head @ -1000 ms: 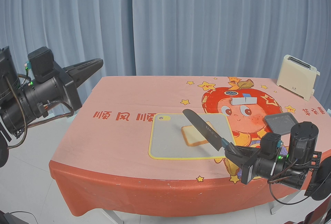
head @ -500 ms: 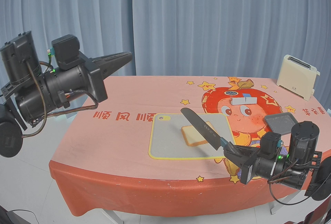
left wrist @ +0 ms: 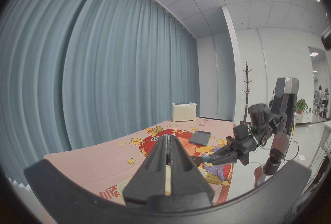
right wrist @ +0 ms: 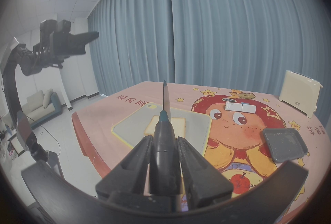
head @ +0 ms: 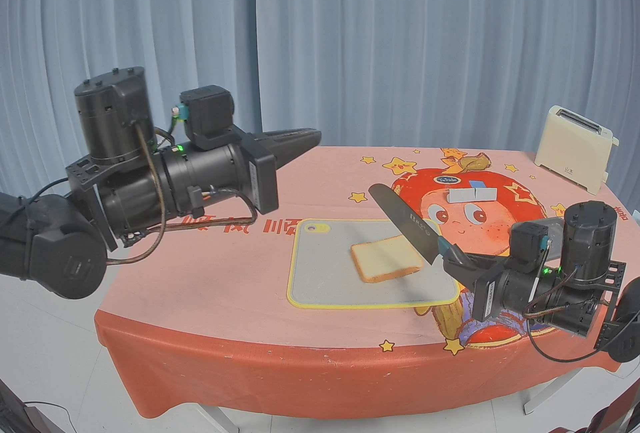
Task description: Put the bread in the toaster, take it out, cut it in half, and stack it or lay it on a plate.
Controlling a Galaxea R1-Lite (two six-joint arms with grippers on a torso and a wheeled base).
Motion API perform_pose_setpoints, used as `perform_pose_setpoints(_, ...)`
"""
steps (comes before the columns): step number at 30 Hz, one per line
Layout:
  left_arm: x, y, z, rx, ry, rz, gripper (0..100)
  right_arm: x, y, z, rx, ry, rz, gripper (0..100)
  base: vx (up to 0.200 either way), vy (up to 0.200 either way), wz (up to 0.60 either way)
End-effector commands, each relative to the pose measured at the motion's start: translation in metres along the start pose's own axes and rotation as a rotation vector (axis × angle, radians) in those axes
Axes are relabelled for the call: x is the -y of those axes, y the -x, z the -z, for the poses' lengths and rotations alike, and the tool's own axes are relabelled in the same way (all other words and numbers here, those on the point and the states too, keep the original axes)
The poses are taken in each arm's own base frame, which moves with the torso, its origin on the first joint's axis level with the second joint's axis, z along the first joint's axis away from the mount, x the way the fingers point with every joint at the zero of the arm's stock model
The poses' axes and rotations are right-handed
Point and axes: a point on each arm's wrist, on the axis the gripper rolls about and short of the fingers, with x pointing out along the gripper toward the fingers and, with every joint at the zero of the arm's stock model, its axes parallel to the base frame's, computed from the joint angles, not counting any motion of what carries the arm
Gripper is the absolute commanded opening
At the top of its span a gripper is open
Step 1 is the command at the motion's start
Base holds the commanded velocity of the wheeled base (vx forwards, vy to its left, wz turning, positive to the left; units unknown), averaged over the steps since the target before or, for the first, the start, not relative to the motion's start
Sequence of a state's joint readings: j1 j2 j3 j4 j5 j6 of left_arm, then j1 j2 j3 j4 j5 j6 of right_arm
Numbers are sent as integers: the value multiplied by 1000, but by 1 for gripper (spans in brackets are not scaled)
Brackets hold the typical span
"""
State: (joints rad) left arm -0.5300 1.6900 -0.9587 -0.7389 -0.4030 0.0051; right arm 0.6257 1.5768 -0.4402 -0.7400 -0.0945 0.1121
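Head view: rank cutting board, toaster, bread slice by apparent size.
Largest to smallest: cutting board, toaster, bread slice. The toaster stands farthest back, so it looks smaller than it is.

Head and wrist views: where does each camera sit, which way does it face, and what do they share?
Head view: on the head, looking forward and down at the table; left gripper raised, right gripper holding the knife above the cutting board and bread.
Left wrist view: on the left wrist, facing across the table toward the toaster and the right arm; own shut fingers in front.
Right wrist view: on the right wrist, facing along the blade; own fingers grip the handle.
Shared: all show table and toaster.
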Motion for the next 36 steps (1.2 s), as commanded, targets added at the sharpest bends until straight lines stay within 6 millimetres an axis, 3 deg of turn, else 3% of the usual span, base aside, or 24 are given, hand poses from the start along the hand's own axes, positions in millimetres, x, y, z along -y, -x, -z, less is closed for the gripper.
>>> perform_pose_setpoints(1, 2, -33, 25, -55, -45, 46, 0, 1, 5, -10, 36, -36, -1, 0, 0, 0, 0)
perform_pose_setpoints(4, -1, -45, 37, -80, -103, 56, 0, -1, 5, -9, 29, -41, -8, 0, 0, 0, 0)
perform_pose_setpoints(9, 9, -51, 39, -81, -102, 83, 0, -2, 3, -9, 26, -41, -6, 0, 0, 0, 0)
perform_pose_setpoints(18, 1, -77, 35, -49, -114, 71, 0, -5, 3, -4, -60, -28, -13, 0, 0, 0, 0)
perform_pose_setpoints(36, -10, -111, 57, -141, -79, 79, 0, -11, -5, 2, -94, -18, -23, 0, 0, 0, 0)
